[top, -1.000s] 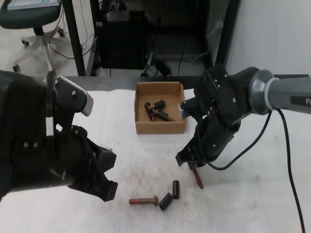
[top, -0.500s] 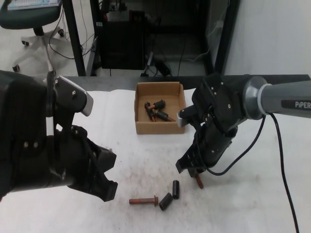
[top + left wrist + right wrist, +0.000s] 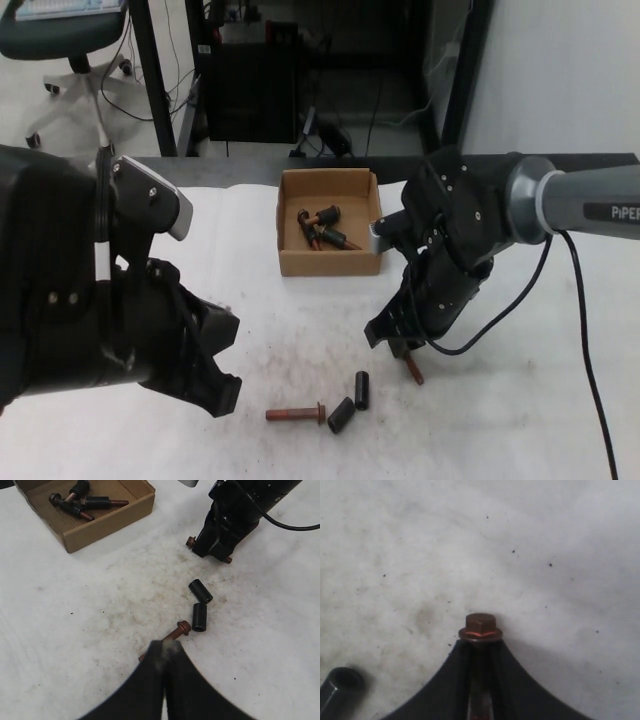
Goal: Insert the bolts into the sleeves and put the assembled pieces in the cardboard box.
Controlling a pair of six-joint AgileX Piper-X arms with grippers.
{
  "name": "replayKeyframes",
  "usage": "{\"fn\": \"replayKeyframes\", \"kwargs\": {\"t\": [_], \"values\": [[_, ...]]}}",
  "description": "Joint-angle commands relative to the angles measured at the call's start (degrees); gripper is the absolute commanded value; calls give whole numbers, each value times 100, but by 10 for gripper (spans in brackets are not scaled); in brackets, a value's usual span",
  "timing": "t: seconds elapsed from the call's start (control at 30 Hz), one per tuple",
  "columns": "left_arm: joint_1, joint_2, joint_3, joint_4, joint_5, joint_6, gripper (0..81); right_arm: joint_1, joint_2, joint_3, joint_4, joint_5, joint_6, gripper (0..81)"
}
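My right hand (image 3: pixel 400 345) is right of centre in the high view, fingers closed on a copper bolt (image 3: pixel 480 627) held close to the white surface (image 3: pixel 500 420). My left hand (image 3: pixel 165 652) is at lower left, fingers pressed together with nothing between them. Low in the frame lies a loose bolt (image 3: pixel 295 412), one black sleeve (image 3: pixel 341 414) just beside its head, a second sleeve (image 3: pixel 361 389) near that. The cardboard box (image 3: pixel 330 264), upper centre, holds assembled pieces (image 3: pixel 325 230).

Bench (image 3: pixel 520 420) with box (image 3: pixel 330 263), sleeves (image 3: pixel 361 389), bolt (image 3: pixel 293 413)
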State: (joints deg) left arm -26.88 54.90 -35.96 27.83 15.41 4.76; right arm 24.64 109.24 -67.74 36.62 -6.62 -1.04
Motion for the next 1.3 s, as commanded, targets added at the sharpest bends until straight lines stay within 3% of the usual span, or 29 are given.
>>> {"fn": "replayKeyframes", "kwargs": {"t": [0.0, 0.13, 0.3, 0.57, 0.67, 0.77, 0.93, 1.0, 1.07, 1.17, 1.27], "values": [[6, -43, -3, -21, -30, 21, 1, -60, 82, 16, -79, 74, -61, 8], [6, -43, -3, -21, 81, 18, 1, -71, -10, -22, 157, 74, -59, 8], [-14, -43, -3, -21, 1248, 389, 1, -99, -579, -20, 399, 61, -47, 8], [-41, 273, -338, 660, 1253, 762, 1, -386, -1968, -3, 298, 26, 195, 8], [-273, 766, -740, 1187, 937, 1244, 1, -555, -2465, -3, 316, -121, 193, 8], [-634, 1462, -1185, 1243, 864, 1287, 1, -741, -2853, -3, 339, -511, 193, 8], [-1078, 2867, -1987, 1445, 454, 1387, 1, -945, -3335, -3, 670, -580, 193, 8], [-1185, 3378, -2371, 1624, 415, 1611, 38, -988, -3506, -3, 860, -579, 193, 8], [-1282, 3813, -2729, 1661, 415, 1667, 149, -992, -3668, -3, 1018, -602, 193, 8], [-1371, 4251, -3169, 1660, 256, 1480, 379, -992, -3845, -3, 1115, -674, 193, 8], [-1426, 4522, -3527, 1885, -304, 1183, 477, -992, -3974, -3, 1115, -750, 193, 8]]}}
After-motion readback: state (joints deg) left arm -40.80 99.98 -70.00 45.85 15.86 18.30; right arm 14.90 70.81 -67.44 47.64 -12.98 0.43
